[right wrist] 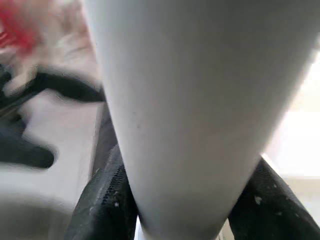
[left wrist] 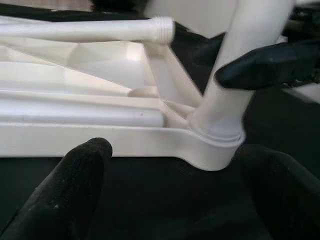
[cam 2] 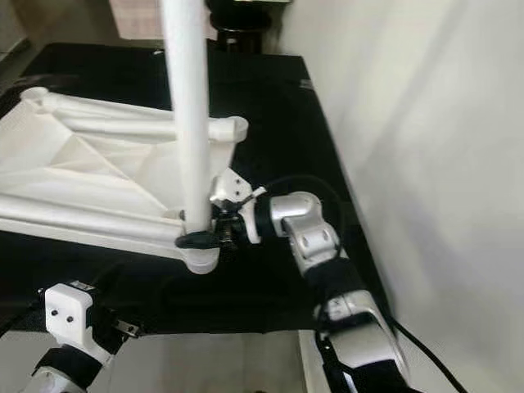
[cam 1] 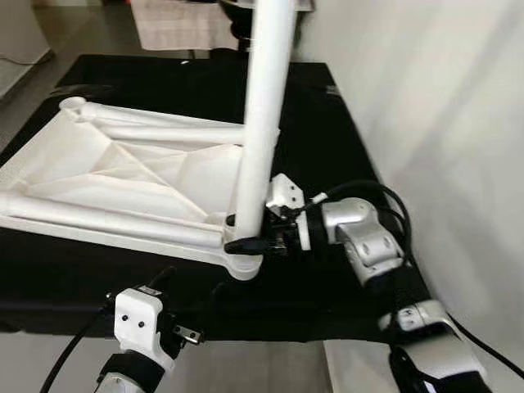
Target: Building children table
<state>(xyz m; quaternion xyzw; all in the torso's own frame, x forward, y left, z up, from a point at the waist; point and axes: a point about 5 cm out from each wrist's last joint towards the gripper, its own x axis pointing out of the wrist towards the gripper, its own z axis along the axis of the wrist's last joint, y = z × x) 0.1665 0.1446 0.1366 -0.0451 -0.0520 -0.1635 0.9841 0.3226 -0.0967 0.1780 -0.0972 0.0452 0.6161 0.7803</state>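
Now the right gripper (cam 1: 246,233) is closed around the base of a white table leg (cam 1: 266,106), one black finger (cam 1: 246,244) wrapped across the leg's front just above the corner socket. In the right wrist view the leg (right wrist: 195,110) sits squarely between both black fingers (right wrist: 107,200), which press against its two sides. The leg stands nearly upright, leaning slightly, and rises from the gripper up past the top of the head views.

Directly below the right gripper is the rounded corner (cam 1: 244,264) of the white tabletop (cam 1: 123,180), which lies upside down on the black surface (cam 1: 327,123), its ribbed underside facing up. The tabletop stretches away from the right gripper toward the robot's left. Beyond the gripper, on the far side of the tabletop, a second white leg (cam 1: 164,127) lies flat along the frame; the left wrist view shows its threaded end (left wrist: 162,29).

The left gripper (cam 1: 192,307) hovers near the front edge of the surface, to the robot's left of the right gripper and close to the same corner. Its two black fingers (left wrist: 70,195) are spread wide apart with nothing between them, pointing at the corner socket (left wrist: 215,145) where the leg enters.
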